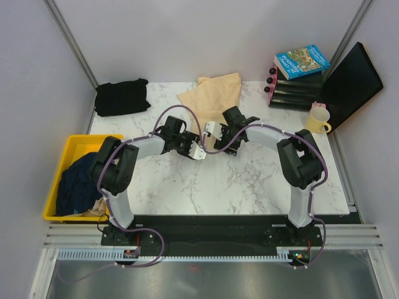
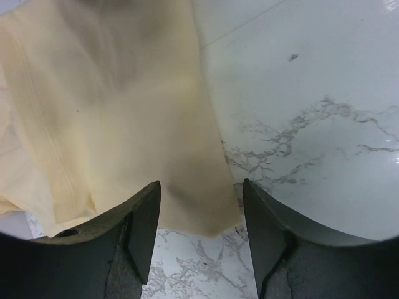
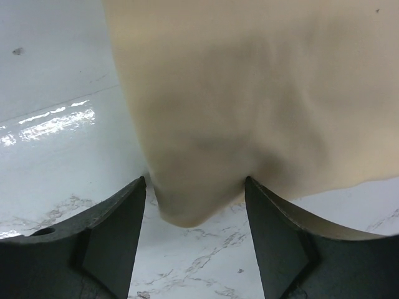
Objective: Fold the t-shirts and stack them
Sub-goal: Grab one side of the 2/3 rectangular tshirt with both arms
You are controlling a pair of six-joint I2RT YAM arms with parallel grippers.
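Robot lab test cell, not home. White marble-pattern surface (image 1: 249,180) closed in by plain pale partition walls (image 1: 37,75) on metal posts (image 1: 72,42). Grey-black left robot arm (image 1: 115,168), right robot arm (image 1: 299,162) bolted on black base plate (image 1: 212,225) and aluminium rails (image 1: 75,235). Purple cable (image 1: 177,107) exposed.

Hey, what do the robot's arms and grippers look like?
The left arm and right arm have white links, bulky black joints and a looping purplish cable. The left gripper and right gripper have dark wedge-shaped fingers.
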